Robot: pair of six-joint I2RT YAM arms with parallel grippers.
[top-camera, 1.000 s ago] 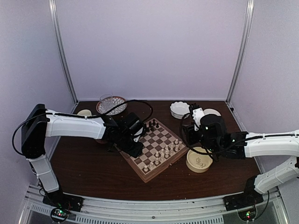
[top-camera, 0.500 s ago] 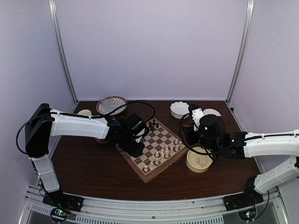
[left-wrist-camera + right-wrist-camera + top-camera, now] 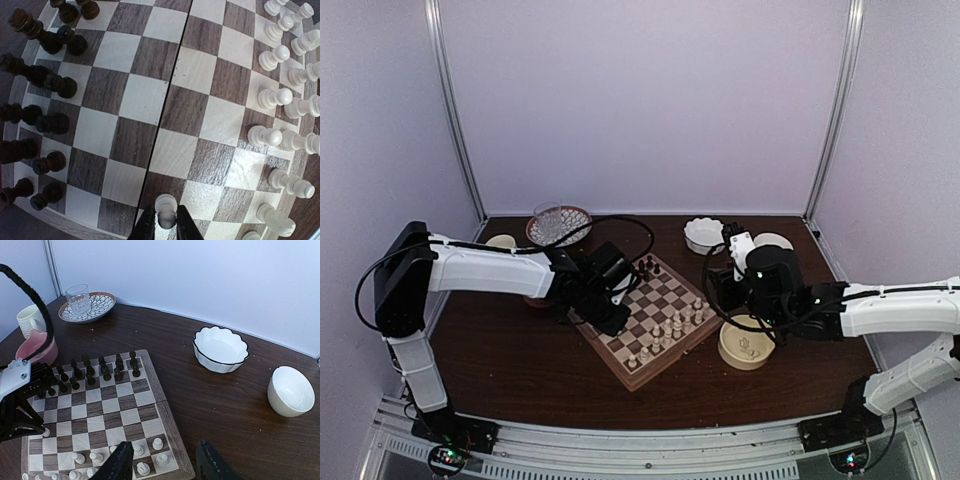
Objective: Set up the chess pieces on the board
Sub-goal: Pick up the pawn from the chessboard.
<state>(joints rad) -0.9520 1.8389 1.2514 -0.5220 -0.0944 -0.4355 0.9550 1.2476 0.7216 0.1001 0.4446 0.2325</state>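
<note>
The board (image 3: 630,383) lies turned diagonally on the dark table. Dark pieces (image 3: 47,85) fill its far-left side and white chess pieces (image 3: 272,55) stand in rows along the near-right side. My left gripper (image 3: 166,225) is down at the board's left edge and is shut on one white pawn (image 3: 166,204), which stands on a square by the centre seam. My right gripper (image 3: 164,450) hovers open over the board's right corner (image 3: 159,385) with nothing between its fingers. From above, the left gripper (image 3: 616,320) and the right gripper (image 3: 720,290) flank the board.
A cream bowl (image 3: 745,343) sits just right of the board, under the right arm. Behind it are a scalloped white bowl (image 3: 220,348) and a plain white cup (image 3: 291,390). A patterned plate with a glass (image 3: 87,307), a pink bowl (image 3: 36,347) and a cream mug (image 3: 27,319) stand at the back left.
The left gripper has shifted slightly right over the board's left edge and its jaws have closed onto the white pawn. The right arm has not moved.
</note>
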